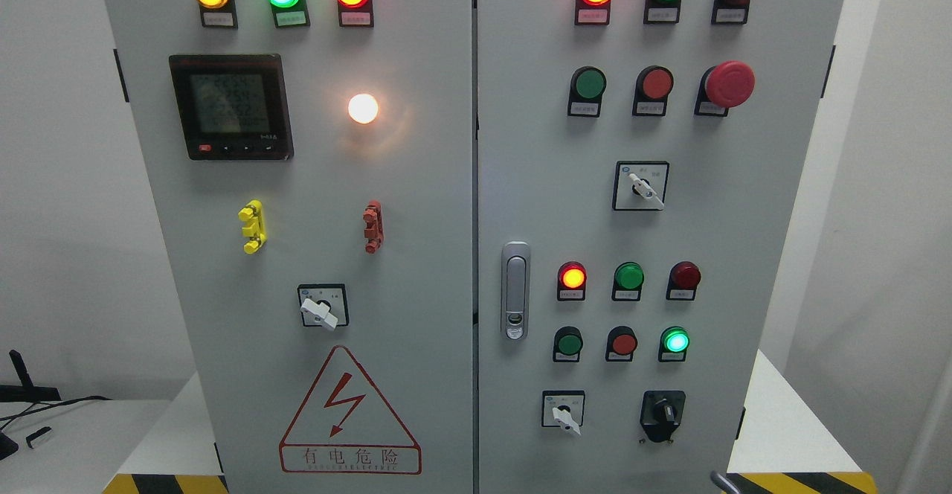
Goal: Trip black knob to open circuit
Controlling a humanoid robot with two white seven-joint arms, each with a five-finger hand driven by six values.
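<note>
The black rotary knob [662,414] sits on the grey cabinet's right door [744,204], in the bottom row at the lower right, with its pointer roughly upright. A small grey curved piece [725,483] pokes in at the bottom edge, below and to the right of the knob. It looks like the tip of my right hand, well apart from the knob. Too little of it shows to tell its state. My left hand is out of the picture.
To the knob's left is a white selector switch [565,414], with lit and unlit push buttons [675,341] above. A door handle [515,289] is near the centre seam. The red emergency button [729,83] sticks out at the upper right. The left door carries a meter [230,106] and a warning sign [349,414].
</note>
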